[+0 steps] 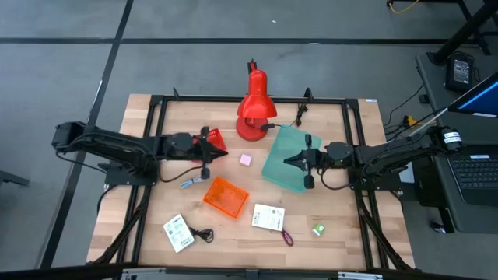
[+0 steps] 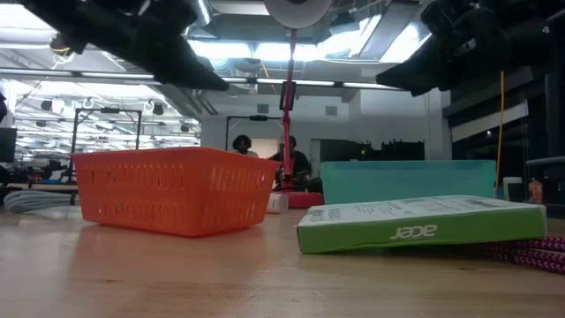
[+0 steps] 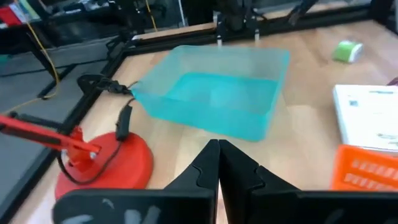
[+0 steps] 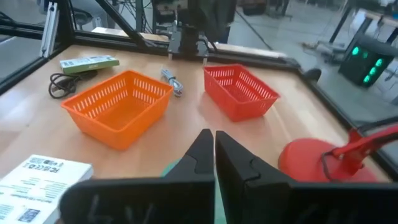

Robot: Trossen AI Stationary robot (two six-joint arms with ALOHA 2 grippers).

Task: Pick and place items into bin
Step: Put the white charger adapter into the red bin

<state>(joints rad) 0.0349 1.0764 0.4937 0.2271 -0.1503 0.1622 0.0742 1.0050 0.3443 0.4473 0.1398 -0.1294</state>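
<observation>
Both grippers hover empty mid-frame in the high view, left gripper [image 1: 208, 154] and right gripper [image 1: 305, 162], fingers clenched together. The small pink cube [image 1: 246, 159] sits on the wooden surface [image 1: 350, 233] between them. Best approach: open wide, descend squarely over it.

We see the counter [image 1: 140, 225] evenly and brightly lit from overhead, with soft, short shadows. In the low view, ceiling lights [image 2: 229, 49] glare and the arms are silhouettes. The left wrist view is blurred.
</observation>
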